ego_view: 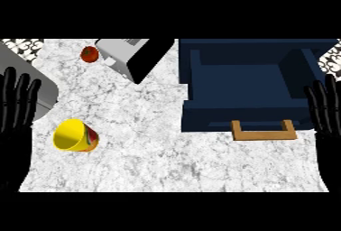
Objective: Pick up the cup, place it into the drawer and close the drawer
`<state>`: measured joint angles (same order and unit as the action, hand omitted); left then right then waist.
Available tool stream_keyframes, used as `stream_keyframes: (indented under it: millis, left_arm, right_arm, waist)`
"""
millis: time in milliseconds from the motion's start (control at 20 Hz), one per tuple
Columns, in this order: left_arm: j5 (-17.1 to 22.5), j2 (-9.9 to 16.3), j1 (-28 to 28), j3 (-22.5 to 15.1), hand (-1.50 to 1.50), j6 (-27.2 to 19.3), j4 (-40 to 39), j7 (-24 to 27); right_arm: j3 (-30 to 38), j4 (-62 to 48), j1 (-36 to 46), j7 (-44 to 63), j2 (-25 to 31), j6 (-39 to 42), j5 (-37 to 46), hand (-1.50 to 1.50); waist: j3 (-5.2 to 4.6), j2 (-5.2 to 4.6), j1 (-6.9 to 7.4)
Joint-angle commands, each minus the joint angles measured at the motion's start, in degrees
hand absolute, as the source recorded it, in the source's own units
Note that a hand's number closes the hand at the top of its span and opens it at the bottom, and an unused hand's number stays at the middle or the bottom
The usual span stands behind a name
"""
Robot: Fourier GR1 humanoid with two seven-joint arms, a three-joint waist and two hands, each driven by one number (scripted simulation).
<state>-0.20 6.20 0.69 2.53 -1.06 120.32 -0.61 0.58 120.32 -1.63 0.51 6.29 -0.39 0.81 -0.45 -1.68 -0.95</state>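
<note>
1 yellow cup [75, 135]; 1 open blue drawer [243, 85]; 1 red tomato [90, 54]; 1 grey appliance [130, 56]; 2 robot hands: left robot hand [16, 108], right robot hand [326, 108].

A kitchen is indicated: a white marbled counter [173, 158] is seen, on which a navy drawer [246, 85] with a wooden handle [264, 131] stands open, a tomato [90, 54] and a yellow cup [75, 135] being set nearby.
</note>
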Motion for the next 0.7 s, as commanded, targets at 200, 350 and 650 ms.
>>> stream_keyframes:
  millis: [200, 350, 650]
  left_arm:
    - [20.7, 10.6, -2.3, 9.7, -1.5, 19.2, -4.4, 5.2]
    - [28.3, 5.9, -4.0, 8.0, -1.5, 15.9, -7.5, -5.0]
    - [33.7, 11.2, 1.0, 14.7, -1.5, 21.6, -20.3, -3.6]
  right_arm:
    - [-1.6, 0.3, 2.1, -1.7, -1.3, 0.1, 0.3, -1.5]
    - [-3.9, -2.8, 3.1, 5.0, 1.1, 4.5, -2.4, -1.5]
    - [1.8, -8.9, 11.0, 7.1, 4.1, 7.5, -7.4, -1.5]
  waist:
    - [0.33, 1.68, 1.52]
    - [0.35, 1.48, 2.05]
    - [0.43, 1.58, 1.09]
